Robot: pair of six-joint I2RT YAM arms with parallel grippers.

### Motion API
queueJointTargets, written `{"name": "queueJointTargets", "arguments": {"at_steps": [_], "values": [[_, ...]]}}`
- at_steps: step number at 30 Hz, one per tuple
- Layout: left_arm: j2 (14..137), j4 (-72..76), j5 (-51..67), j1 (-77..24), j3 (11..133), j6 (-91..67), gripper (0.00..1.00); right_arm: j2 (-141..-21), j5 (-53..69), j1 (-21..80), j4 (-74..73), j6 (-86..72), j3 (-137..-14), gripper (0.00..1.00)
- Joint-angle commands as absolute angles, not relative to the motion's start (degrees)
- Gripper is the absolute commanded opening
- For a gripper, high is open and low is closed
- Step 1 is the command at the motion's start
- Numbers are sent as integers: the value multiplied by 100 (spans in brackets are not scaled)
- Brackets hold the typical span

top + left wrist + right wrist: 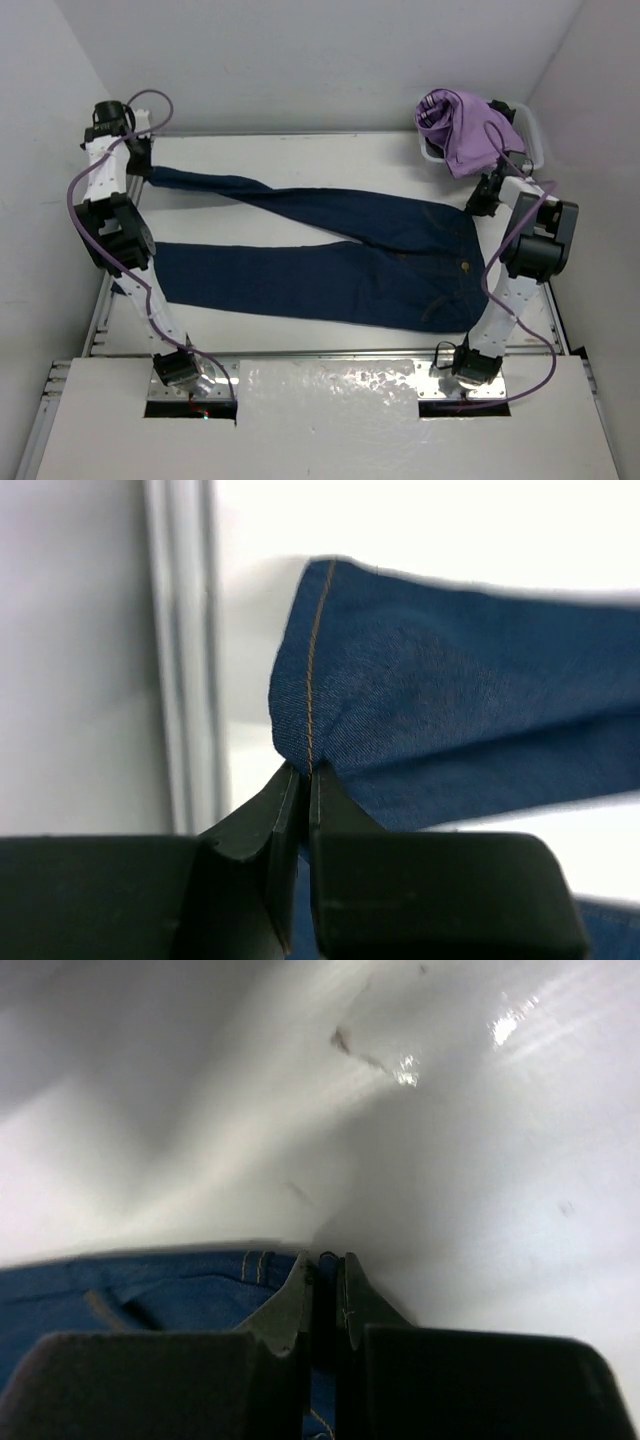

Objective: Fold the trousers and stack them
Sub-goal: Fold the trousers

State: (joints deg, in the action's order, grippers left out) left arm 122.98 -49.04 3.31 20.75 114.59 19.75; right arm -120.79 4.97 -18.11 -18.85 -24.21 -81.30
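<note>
Two claws, both clamped on the trousers [330,255]: L claw [303,770] pinches a leg hem, R claw [325,1258] nips the waist. They lie spread across the white table [300,335], grey walls [300,60] round it, purple cloth [465,130] in far-R bin [532,135].

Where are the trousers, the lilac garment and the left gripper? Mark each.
trousers [300,283], top view, near leg.
lilac garment [462,130], top view, middle of heap.
left gripper [303,775], left wrist view, fingertips pinching hem.
</note>
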Motion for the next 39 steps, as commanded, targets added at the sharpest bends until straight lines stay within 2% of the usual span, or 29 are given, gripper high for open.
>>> {"name": "queueJointTargets", "arguments": {"at_steps": [1, 4, 8, 10, 18, 21, 24, 32, 34, 35, 39], "values": [[12524, -5237, 395, 2267, 12706, 2118, 0, -10903, 1052, -2100, -1170, -2364, -7780, 0], [12604, -5396, 396, 2399, 13210, 2206, 0, -10206, 1414, -2345, -382, -2478, -7077, 0], [12376, -5449, 343, 2601, 13149, 2355, 0, -8960, 2028, -2706, 736, -3030, -6101, 0], [12288, -5449, 465, 2838, 13044, 2364, 0, -8702, 2240, -2882, 1220, -3172, -5618, 0], [11541, -5203, 861, 3217, 11533, 2821, 0, -7728, 3260, -2865, 2477, -3516, -3983, 0], [11338, -5151, 941, 3252, 10979, 2962, 0, -7340, 3217, -2883, 2226, -3288, -3474, 0], [11408, -5106, 809, 3348, 10880, 2910, 0, -6979, 2857, -2883, 1795, -3024, -3348, 0], [12015, -5677, 1406, 3366, 12989, 2645, 0, -7410, 2750, -2962, 1898, -3594, -4421, 0], [11648, -5713, 1249, 3427, 12553, 2847, 0, -6964, 2813, -2962, 1802, -3560, -4046, 0], [11437, -5635, 1135, 3471, 11794, 2987, 0, -6735, 2769, -2953, 1793, -3568, -3773, 0], [10330, -5186, 783, 3884, 9991, 3287, 0, -5513, 2611, -2962, 2364, -3753, -2244, 0]]}}
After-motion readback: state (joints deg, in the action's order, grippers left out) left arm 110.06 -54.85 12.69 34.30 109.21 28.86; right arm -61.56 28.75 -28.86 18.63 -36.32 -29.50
